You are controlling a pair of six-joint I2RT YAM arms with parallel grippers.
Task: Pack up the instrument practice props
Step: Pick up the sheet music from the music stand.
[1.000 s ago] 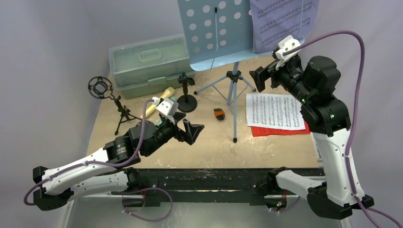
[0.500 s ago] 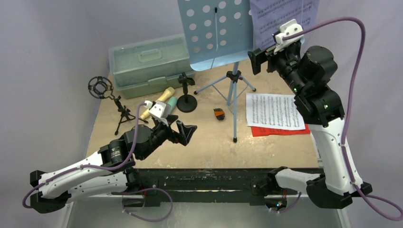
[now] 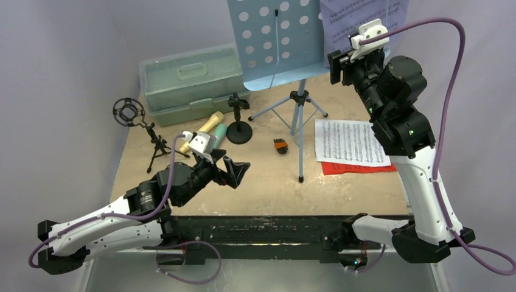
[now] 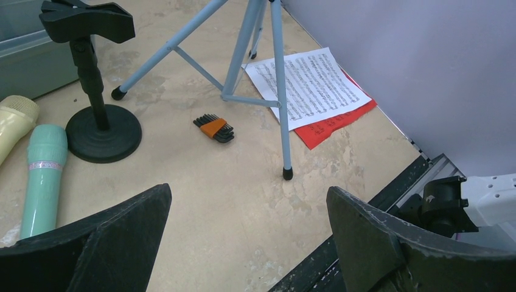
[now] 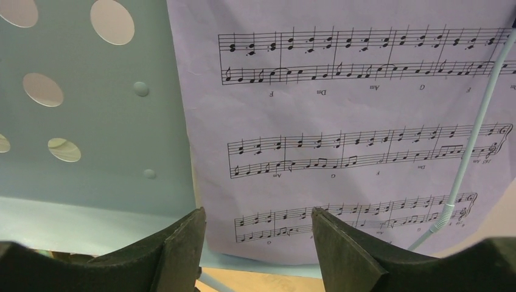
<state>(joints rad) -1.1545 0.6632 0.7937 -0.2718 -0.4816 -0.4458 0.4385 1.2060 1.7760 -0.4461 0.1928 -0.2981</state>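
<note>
**While the purple sheet (image 5: pixel 341 121) is sitting on the rack (image 5: pixel 91 152)**

I am holding my right tool (image 5: pixel 255 213) partly open at its lower corner, gripping nothing. My left tool (image 4: pixel 249 194) is hanging wide open and empty over the desk (image 4: pixel 201 182), near the teal microphone (image 4: pixel 42 170).

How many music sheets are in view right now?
3. A purple sheet stands on the light-blue music rack; a white sheet lies flat on the table right of the tripod legs; a red sheet lies under it, mostly covered. More could be hidden beneath.
</note>
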